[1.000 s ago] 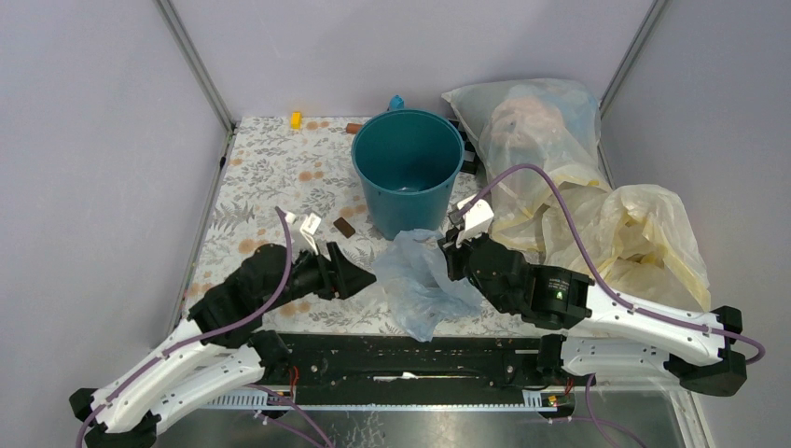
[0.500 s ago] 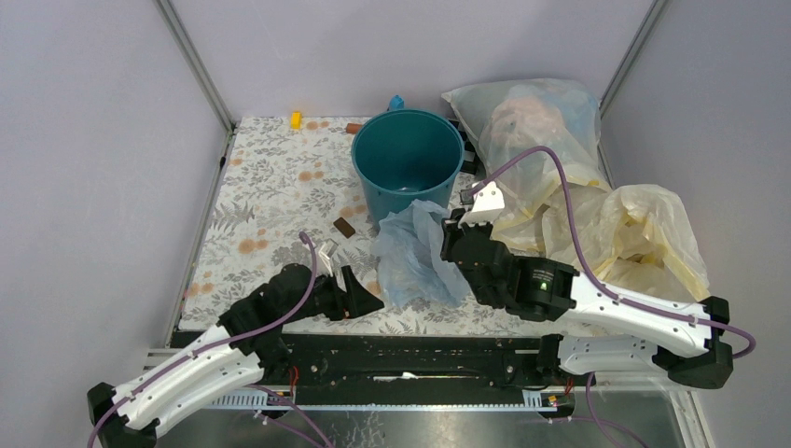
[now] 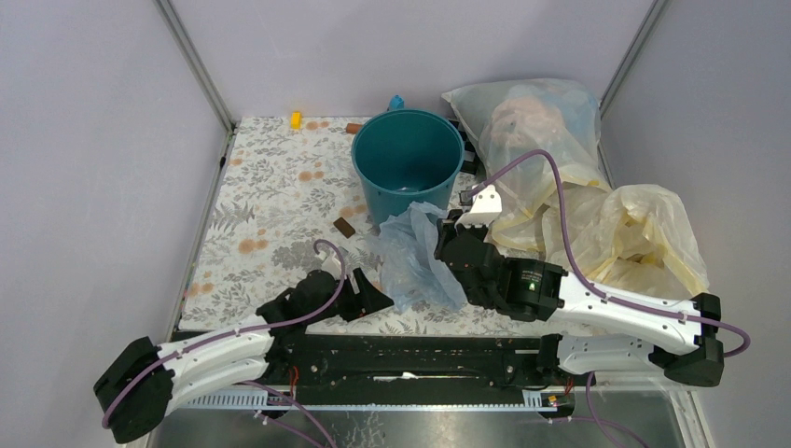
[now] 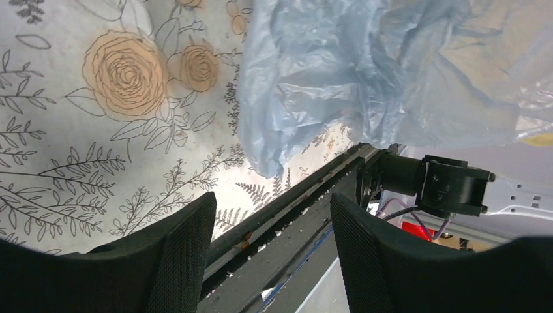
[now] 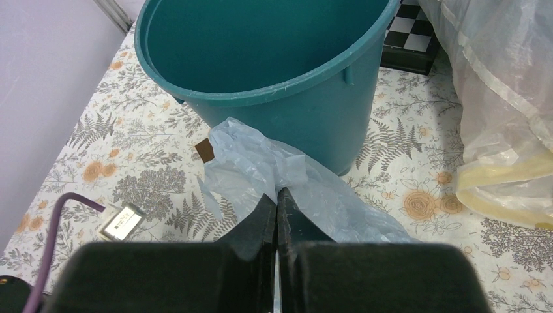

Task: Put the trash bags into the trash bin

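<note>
The light-blue trash bag (image 3: pixel 410 257) hangs crumpled just in front of the teal trash bin (image 3: pixel 408 168), its top near the bin's near wall. My right gripper (image 3: pixel 446 245) is shut on the bag's edge and holds it up. In the right wrist view the closed gripper (image 5: pixel 277 195) pinches the bag (image 5: pixel 274 169) right below the bin (image 5: pixel 274 72). My left gripper (image 3: pixel 371 301) is open and empty at the table's near edge, left of the bag. In the left wrist view the bag (image 4: pixel 365 72) hangs above my open gripper (image 4: pixel 274 244).
A large stuffed whitish bag (image 3: pixel 536 117) lies right of the bin. A bulky pale-yellow bag (image 3: pixel 634 233) lies at the right. A brown chip (image 3: pixel 345 227), a yellow block (image 3: pixel 296 119) and a small blue item (image 3: pixel 396 101) are on the floral table. The black front rail (image 3: pixel 410 350) runs below.
My right gripper has lifted the bag and carried it toward the bin. My left gripper has come down, open and empty, toward the table's near edge.
</note>
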### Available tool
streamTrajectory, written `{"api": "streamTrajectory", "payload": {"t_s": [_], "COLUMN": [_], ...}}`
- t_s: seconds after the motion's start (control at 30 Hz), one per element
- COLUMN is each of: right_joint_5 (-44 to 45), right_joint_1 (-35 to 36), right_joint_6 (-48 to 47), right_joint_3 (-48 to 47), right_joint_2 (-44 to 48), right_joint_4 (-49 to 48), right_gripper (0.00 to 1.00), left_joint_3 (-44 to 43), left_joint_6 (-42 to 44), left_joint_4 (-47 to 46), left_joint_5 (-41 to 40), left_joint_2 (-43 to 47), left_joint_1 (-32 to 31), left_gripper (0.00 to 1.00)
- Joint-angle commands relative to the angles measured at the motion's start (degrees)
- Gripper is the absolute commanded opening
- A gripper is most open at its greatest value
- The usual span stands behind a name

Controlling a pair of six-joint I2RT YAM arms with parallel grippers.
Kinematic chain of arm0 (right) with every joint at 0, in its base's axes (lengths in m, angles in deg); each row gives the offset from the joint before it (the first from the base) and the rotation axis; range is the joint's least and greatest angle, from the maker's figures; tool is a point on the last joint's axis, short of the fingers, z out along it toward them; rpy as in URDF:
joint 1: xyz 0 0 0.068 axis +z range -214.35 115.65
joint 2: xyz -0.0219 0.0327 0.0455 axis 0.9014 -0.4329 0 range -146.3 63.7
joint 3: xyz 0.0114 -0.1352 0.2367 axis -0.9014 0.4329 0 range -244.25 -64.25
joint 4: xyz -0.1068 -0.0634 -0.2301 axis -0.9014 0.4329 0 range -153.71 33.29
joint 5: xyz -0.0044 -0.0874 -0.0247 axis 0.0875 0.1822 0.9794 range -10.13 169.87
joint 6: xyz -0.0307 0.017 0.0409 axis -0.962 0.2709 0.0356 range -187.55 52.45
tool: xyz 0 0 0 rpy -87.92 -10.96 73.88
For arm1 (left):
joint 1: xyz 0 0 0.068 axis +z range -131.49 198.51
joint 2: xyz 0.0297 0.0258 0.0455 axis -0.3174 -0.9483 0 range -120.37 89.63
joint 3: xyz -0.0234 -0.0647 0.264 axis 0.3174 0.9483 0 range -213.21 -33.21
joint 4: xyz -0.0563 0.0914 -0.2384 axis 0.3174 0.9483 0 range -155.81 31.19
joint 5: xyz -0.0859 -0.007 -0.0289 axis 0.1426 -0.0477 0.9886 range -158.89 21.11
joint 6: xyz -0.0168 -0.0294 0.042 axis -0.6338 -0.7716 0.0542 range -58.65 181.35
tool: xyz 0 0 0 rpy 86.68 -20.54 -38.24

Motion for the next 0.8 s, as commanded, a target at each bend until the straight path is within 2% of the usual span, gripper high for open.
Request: {"api": "streamTrajectory", "payload": {"t_s": [0.0, 0.13, 0.3, 0.4, 0.57, 0.77], "right_joint_5": [1.12, -0.15, -1.78, -2.37, -3.55, -4.59], "right_joint_1": [0.26, 0.33, 0.26, 0.26, 0.26, 0.26], "right_joint_6": [1.95, 2.09, 2.85, 3.16, 3.7, 4.06], "right_joint_3": [0.24, 0.61, 0.86, 0.78, 0.3, -0.94], "right_joint_2": [0.68, 0.55, 0.36, 0.24, -0.12, 0.02], "right_joint_4": [-3.01, -4.23, -5.0, -5.59, -5.78, -4.13], "right_gripper": [0.0, 0.0, 0.0, 0.0, 0.0, 0.0], "left_joint_3": [1.2, 2.12, 2.79, 3.09, 3.21, 2.41], "left_joint_6": [-3.0, -4.87, -6.27, -9.51, -13.11, -15.4], "left_joint_4": [-12.29, -14.67, -19.21, -19.12, -18.82, -22.29], "left_joint_5": [-0.97, -4.04, -5.85, -9.9, -15.3, -18.11], "left_joint_2": [-3.09, -5.17, -9.32, -11.37, -13.04, -16.69], "left_joint_1": [-0.75, -3.28, -4.69, -6.21, -8.82, -8.84], "left_gripper": [0.67, 0.68, 0.62, 0.59, 0.58, 0.46]}}
